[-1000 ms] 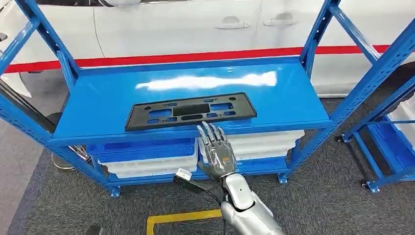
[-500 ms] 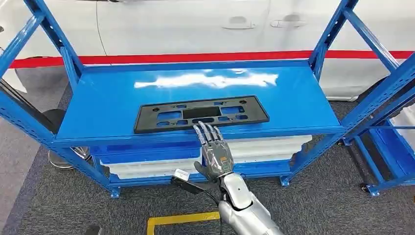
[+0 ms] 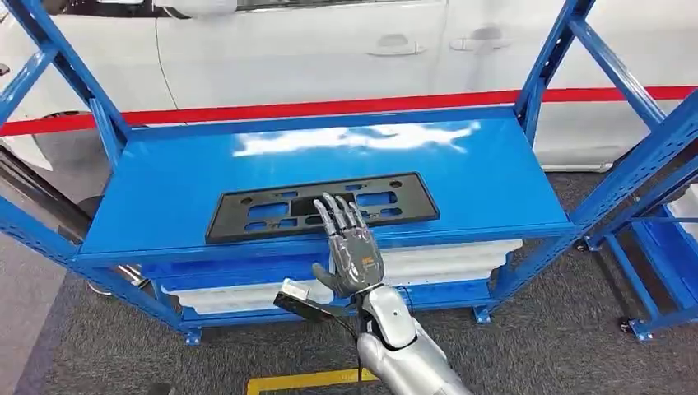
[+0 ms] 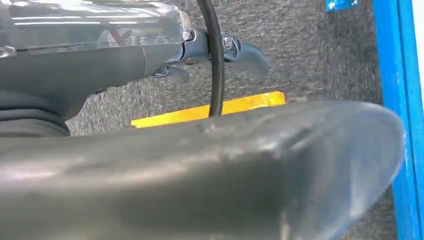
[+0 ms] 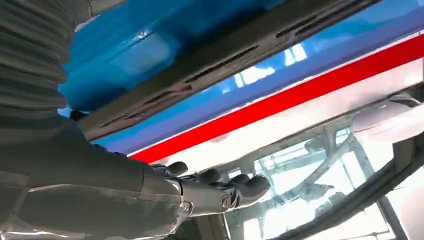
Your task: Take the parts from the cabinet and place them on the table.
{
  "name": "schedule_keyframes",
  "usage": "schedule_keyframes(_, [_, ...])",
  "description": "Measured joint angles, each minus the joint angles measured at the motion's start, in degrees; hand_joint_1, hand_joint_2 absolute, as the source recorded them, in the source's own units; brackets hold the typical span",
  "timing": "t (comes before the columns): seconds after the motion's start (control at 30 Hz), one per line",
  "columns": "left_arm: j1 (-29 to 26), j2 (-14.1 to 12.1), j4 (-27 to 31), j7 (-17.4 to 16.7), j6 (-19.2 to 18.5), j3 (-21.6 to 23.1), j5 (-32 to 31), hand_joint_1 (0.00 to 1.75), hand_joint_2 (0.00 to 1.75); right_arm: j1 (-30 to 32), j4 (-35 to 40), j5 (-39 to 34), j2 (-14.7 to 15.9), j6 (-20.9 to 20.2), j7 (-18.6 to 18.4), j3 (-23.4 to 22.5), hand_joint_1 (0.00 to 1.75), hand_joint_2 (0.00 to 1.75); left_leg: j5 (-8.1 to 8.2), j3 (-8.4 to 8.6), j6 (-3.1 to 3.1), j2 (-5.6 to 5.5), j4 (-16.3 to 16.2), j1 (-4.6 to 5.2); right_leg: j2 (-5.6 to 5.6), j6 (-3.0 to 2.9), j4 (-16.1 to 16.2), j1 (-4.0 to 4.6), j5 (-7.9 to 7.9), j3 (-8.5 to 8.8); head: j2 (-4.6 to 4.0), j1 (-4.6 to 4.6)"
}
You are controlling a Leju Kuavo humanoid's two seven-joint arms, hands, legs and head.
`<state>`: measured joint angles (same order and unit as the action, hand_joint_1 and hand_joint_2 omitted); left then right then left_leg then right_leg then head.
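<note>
**Caller:** Forward goes the right hand since a second ago. Its fingertips were at the near edge of the black part then, and now they overlap its middle. The camera has shifted too, so part of that is the view moving.

**Analyst:** Working left to right: the blue rack has an upright at about ten o'clock, then open shelf. The part lies flat in the near half of the shelf, its long axis running nine to three along the front edge.

**Caller:** And the hand?

**Analyst:** Fingers spread, holding nothing. The part sits at twelve o'clock from the palm, and I judge the fingertips just over its middle. Whether they touch it, I cannot tell.

**Caller:** The left hand?

**Analyst:** Hanging low over the carpet, so the right is nearer; its grip I cannot tell.

**Caller:** Room to work?

**Analyst:** Bare shelf behind and at both ends, uprights well apart. Drawing it toward six o'clock over the lip looks open.
</note>
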<state>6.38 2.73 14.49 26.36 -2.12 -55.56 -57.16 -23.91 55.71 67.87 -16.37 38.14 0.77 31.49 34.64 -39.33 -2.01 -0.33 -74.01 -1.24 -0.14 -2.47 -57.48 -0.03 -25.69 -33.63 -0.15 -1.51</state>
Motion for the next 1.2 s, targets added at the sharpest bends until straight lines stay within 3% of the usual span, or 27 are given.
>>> schedule_keyframes(0.03, [-0.12, 0.00, 0.00, -0.02, 0.00, 0.00, 0.00, 0.00, 0.00, -0.01, 0.00, -0.11, 0.00, -0.07, 0.04, 0.00, 0.00, 1.75, -0.21, -1.55, -0.11, 0.00, -1.95, -0.01, 0.02, 0.02, -0.07, 0.01, -0.26, 0.24, 0.00, 0.00])
schedule_keyframes(0.07, [-0.20, 0.02, 0.00, -0.02, 0.00, 0.00, -0.02, 0.00, 0.00, 0.00, 0.00, -0.26, -0.02, -0.04, 0.13, 0.07, 0.00, 1.75, -1.88, -1.68, -0.16, 0.01, -1.09, -0.02, 0.04, 0.05, -0.12, 0.01, -0.57, 0.61, 0.00, -0.02])
schedule_keyframes(0.1, [-0.21, 0.02, 0.00, -0.02, 0.00, 0.00, -0.02, 0.00, 0.00, -0.03, 0.00, -0.31, -0.02, -0.02, 0.20, 0.11, 0.00, 1.75, -4.55, -0.64, -0.15, 0.02, 2.11, -0.03, 0.08, 0.14, -0.22, -0.01, -0.94, 1.04, 0.00, 0.00])
schedule_keyframes(0.17, [-0.13, -0.02, 0.00, -0.02, 0.00, 0.00, -0.02, 0.00, 0.00, -0.26, 0.02, -0.54, -0.11, 0.09, 0.33, 0.18, 0.00, 1.75, -10.93, 3.60, 0.06, 0.21, 12.71, -0.06, 0.12, 0.56, -0.76, -0.04, -1.99, 1.97, 0.00, 0.00])
schedule_keyframes(0.23, [0.03, 0.00, -0.02, -0.02, 0.02, 0.00, -0.04, 0.00, 0.00, -0.29, 0.15, -0.92, -0.11, 0.33, 0.46, 0.24, 0.00, 1.75, -9.47, 4.64, 0.97, 0.09, 14.79, 0.42, 0.24, 1.30, -1.42, 0.38, -2.59, 1.60, 0.00, 0.02])
schedule_keyframes(0.33, [-0.27, 0.00, -0.02, -0.04, 0.07, -0.02, -0.28, 0.00, 0.00, -0.14, 0.22, -0.96, -0.11, 0.30, 0.48, 0.53, 0.00, 1.75, -9.43, 4.41, 1.83, 0.02, 14.59, 0.46, 0.14, 1.88, -1.00, 0.33, -2.55, 1.67, 0.00, 0.00])
schedule_keyframes(0.4, [-0.11, 0.17, -0.02, 0.13, 0.07, -0.02, -0.33, 0.00, 0.00, -0.55, 0.35, -0.92, -0.11, 0.26, 0.46, 0.53, 0.00, 1.75, -9.62, 4.91, 2.42, 0.01, 15.20, -0.02, 0.20, 2.53, -2.86, 0.27, -4.03, 1.01, 0.00, 0.04])
schedule_keyframes(0.47, [0.08, 0.17, -0.02, 0.55, 0.04, -0.02, -0.48, 0.00, 0.00, -0.96, 0.33, -0.30, -0.06, -0.13, 0.11, 0.53, 0.00, 1.75, -9.40, 4.95, 2.89, 0.04, 15.20, -0.01, 0.16, 3.14, -10.83, 0.08, -7.81, -3.28, 0.00, 0.02])
schedule_keyframes(0.5, [0.11, 0.22, -0.02, 0.79, 0.02, 0.00, -0.72, 0.00, 0.00, -0.92, 0.24, 0.18, 0.07, -0.68, -0.20, 0.55, 0.00, 1.75, -9.26, 4.99, 3.10, 0.06, 15.19, 0.02, 0.17, 3.35, -16.15, -0.06, -9.66, -6.39, 0.00, 0.02])
schedule_keyframes(0.53, [0.11, 0.22, -0.02, 0.92, 0.02, 0.00, -0.98, 0.00, 0.00, -0.90, 0.13, 0.77, 0.20, -1.36, -0.50, 0.55, 0.00, 1.75, -9.17, 5.06, 3.10, 0.04, 15.19, 0.02, 0.17, 3.43, -18.93, -0.16, -9.91, -8.36, 0.00, 0.02])
schedule_keyframes(0.57, [0.11, 0.22, -0.02, 0.96, 0.02, 0.02, -1.03, 0.00, 0.00, -0.91, 0.00, 1.57, 0.39, -2.09, -1.03, 0.55, 0.00, 1.75, -9.04, 5.24, 3.13, -0.01, 15.19, 0.02, 0.16, 3.45, -18.89, -0.27, -8.58, -8.97, 0.00, 0.02])
schedule_keyframes(0.6, [0.11, 0.22, -0.02, 0.96, 0.02, 0.02, -1.05, 0.00, 0.00, -0.96, -0.07, 2.31, 0.50, -2.58, -1.46, 0.55, 0.00, 1.75, -8.85, 5.55, 3.01, -0.12, 15.19, 0.02, 0.16, 3.33, -15.82, -0.32, -5.76, -8.01, 0.00, 0.02])
schedule_keyframes(0.67, [0.18, 0.33, -0.02, 0.98, 0.02, 0.04, -1.09, 0.00, 0.00, -1.21, -0.07, 3.41, 0.61, -3.28, -2.10, 0.57, 0.00, 1.75, -8.38, 6.35, 2.79, -0.24, 15.19, 0.03, 0.17, 2.70, -5.99, -0.22, 0.23, -3.70, 0.00, 0.02])
schedule_keyframes(0.7, [0.23, 0.41, -0.02, 1.01, 0.02, 0.04, -1.09, 0.00, 0.00, -1.44, -0.09, 3.76, 0.68, -3.41, -2.25, 0.57, 0.00, 1.75, -8.18, 6.49, 2.62, -0.25, 15.23, 0.03, 0.20, 2.16, -2.46, -0.06, 0.89, -2.21, 0.00, 0.02])
schedule_keyframes(0.73, [0.44, 0.48, -0.02, 1.05, 0.02, 0.07, -1.12, 0.00, 0.00, -1.70, -0.15, 4.04, 0.72, -3.59, -2.52, 0.61, 0.00, 1.75, -7.99, 6.35, 2.25, -0.29, 15.06, 0.38, 0.16, 1.99, -1.43, 0.24, 0.47, -1.70, 0.00, 0.02])
schedule_keyframes(0.83, [0.42, 0.52, -0.02, 1.07, 0.00, 0.07, -1.16, 0.00, 0.00, -1.80, -0.20, 4.39, 0.85, -4.07, -3.06, 0.66, 0.00, 1.75, -8.04, 6.66, 1.30, -0.14, 15.75, 0.22, 0.37, 1.50, -1.33, 0.48, 0.22, -1.78, 0.00, 0.00])
schedule_keyframes(0.87, [0.53, 0.50, -0.02, 1.07, 0.00, 0.07, -1.16, 0.00, 0.00, -1.82, -0.17, 4.55, 0.83, -4.07, -3.17, 0.66, 0.00, 1.75, -7.76, 6.95, 0.86, -0.14, 15.86, 0.37, 0.33, 1.05, -0.33, -0.12, 0.58, -1.03, 0.00, -0.02])
schedule_keyframes(0.9, [0.54, 0.55, -0.02, 1.11, 0.00, 0.07, -1.16, 0.00, 0.00, -1.90, -0.20, 4.61, 0.83, -4.09, -3.17, 0.70, 0.00, 1.75, -6.85, 6.73, 0.76, -0.01, 14.62, 0.13, 0.23, 0.81, 0.18, -0.20, 0.65, -0.49, 0.00, 0.02])
schedule_keyframes(0.93, [0.61, 0.55, -0.02, 1.11, 0.00, 0.07, -1.16, 0.00, 0.00, -2.13, -0.28, 4.78, 0.83, -4.13, -3.26, 0.72, 0.00, 1.75, -4.97, 5.37, 0.59, 0.02, 11.56, 0.11, 0.15, 0.52, 0.26, -0.25, 0.61, -0.30, 0.00, -0.02])
schedule_keyframes(1.0, [0.59, 0.52, -0.02, 1.09, -0.05, 0.07, -1.25, 0.00, 0.00, -2.39, -0.85, 5.16, 0.87, -4.76, -3.98, 0.74, 0.00, 1.75, -1.03, 0.69, 0.13, 0.02, 2.35, 0.05, 0.09, 0.22, 0.22, -0.10, 0.42, -0.20, 0.00, 0.00])
schedule_keyframes(1.03, [0.52, 0.52, -0.02, 1.09, -0.07, 0.07, -1.27, 0.00, 0.00, -2.43, -1.27, 5.16, 0.96, -4.85, -4.22, 0.74, 0.00, 1.75, -0.16, -1.38, -0.03, 0.01, -1.26, 0.06, 0.08, 0.17, 0.16, 0.00, 0.35, -0.20, 0.00, -0.02])
schedule_keyframes(1.07, [0.45, 0.52, -0.02, 1.09, -0.07, 0.07, -1.36, 0.00, 0.00, -2.43, -1.60, 5.16, 1.03, -4.92, -4.33, 0.74, 0.00, 1.75, -0.79, -2.11, -0.10, 0.02, -1.99, 0.05, 0.09, 0.14, 0.09, 0.02, 0.27, -0.18, 0.00, 0.00])
schedule_keyframes(1.1, [0.43, 0.55, -0.02, 1.09, -0.07, 0.07, -1.40, 0.00, 0.00, -2.46, -1.82, 5.16, 1.05, -4.96, -4.37, 0.74, 0.00, 1.75, -2.97, -1.28, -0.04, 0.03, 0.43, 0.05, 0.15, 0.19, -0.07, 0.02, 0.12, -0.10, 0.00, -0.02])
schedule_keyframes(1.17, [0.56, 0.55, -0.02, 1.09, -0.07, 0.07, -1.42, 0.00, 0.00, -2.76, -2.05, 5.16, 1.03, -4.98, -4.37, 0.74, 0.00, 1.75, -8.62, 3.27, 0.21, 0.08, 10.43, 0.05, 0.25, 0.46, -0.55, -0.01, -0.39, 0.25, 0.00, 0.00])
schedule_keyframes(1.2, [0.62, 0.55, -0.02, 1.09, -0.07, 0.07, -1.42, 0.00, 0.00, -2.97, -2.14, 5.16, 1.05, -4.98, -4.39, 0.72, 0.00, 1.75, -9.56, 4.99, 0.49, 0.20, 14.54, 0.07, 0.24, 0.73, -0.87, 0.00, -0.74, 0.27, 0.00, -0.02])
